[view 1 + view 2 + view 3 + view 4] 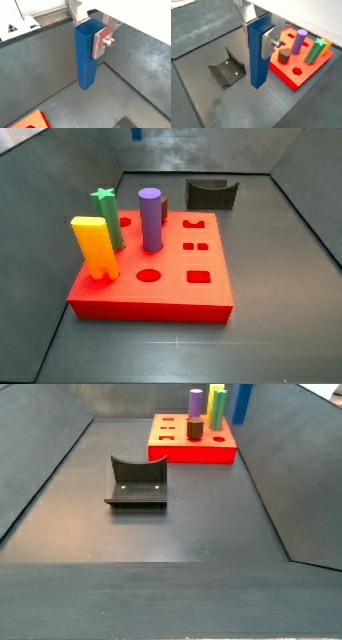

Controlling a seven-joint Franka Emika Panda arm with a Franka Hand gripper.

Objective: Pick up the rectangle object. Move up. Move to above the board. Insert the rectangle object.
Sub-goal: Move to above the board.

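My gripper (91, 31) is shut on the upper end of the rectangle object (85, 60), a tall dark blue bar that hangs upright between the silver fingers, clear of the floor. Both wrist views show this grip (260, 32) on the bar (258, 60). The board (299, 76) is a red block lying below and to one side of the bar; a corner of it shows in a wrist view (33, 121). It also shows in both side views (174, 293) (174, 452). The gripper is out of both side views.
A purple cylinder (151, 218), a green star peg (104, 213), a yellow-orange block (94, 248) and a short brown peg (284, 56) stand in the board. The dark grey holder (138, 482) sits on the floor beside the board. Dark walls ring the floor.
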